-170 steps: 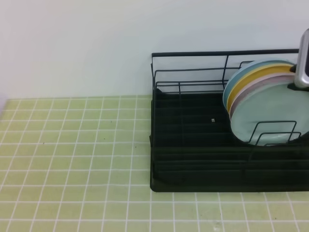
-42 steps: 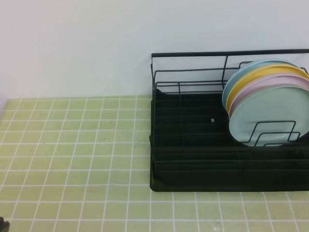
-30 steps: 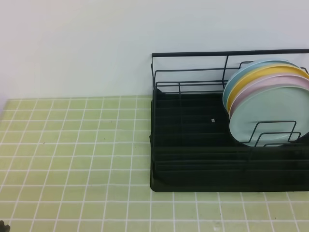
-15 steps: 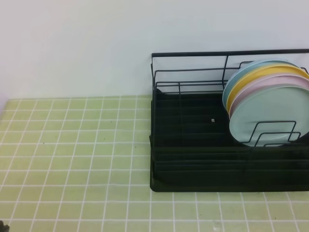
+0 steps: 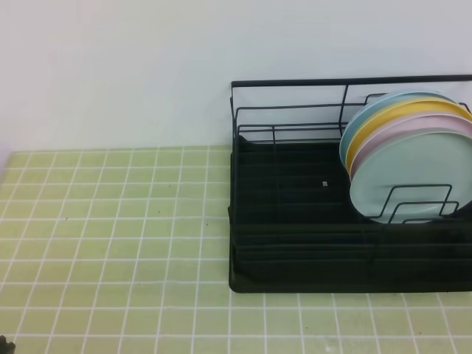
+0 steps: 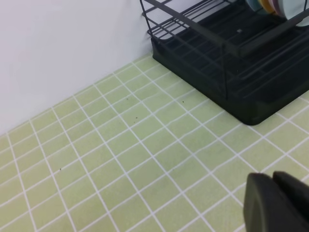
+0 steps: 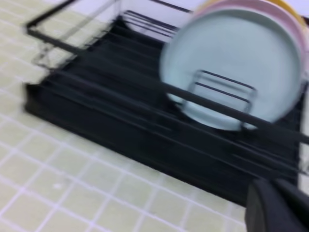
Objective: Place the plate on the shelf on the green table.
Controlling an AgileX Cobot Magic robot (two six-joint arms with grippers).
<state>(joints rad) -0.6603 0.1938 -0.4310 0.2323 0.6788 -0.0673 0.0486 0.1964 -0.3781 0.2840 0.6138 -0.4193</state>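
Observation:
The pale mint-aqua plate (image 5: 413,166) stands upright at the front of a row of plates in the black wire shelf (image 5: 295,221), leaning on a wire divider. The shelf sits on the green tiled table (image 5: 110,221) against the wall. In the right wrist view, which is blurred, the plate (image 7: 231,58) faces the camera inside the shelf (image 7: 120,111). My right gripper (image 7: 274,186) is shut and empty, low and in front of the shelf. My left gripper (image 6: 273,180) is shut and empty over bare tiles, away from the shelf (image 6: 227,53).
Behind the mint plate stand a pale pink plate (image 5: 431,122), a yellow plate (image 5: 409,108) and a sky-blue plate (image 5: 361,122). The left half of the shelf holds nothing. A white wall runs behind the table. A dark bit of the left arm (image 5: 4,344) shows at the bottom left corner.
The right gripper, at the plate's upper right edge 5.7 s ago, has left the exterior view. The plate stays in the shelf. The dark tip at the bottom left has come into view.

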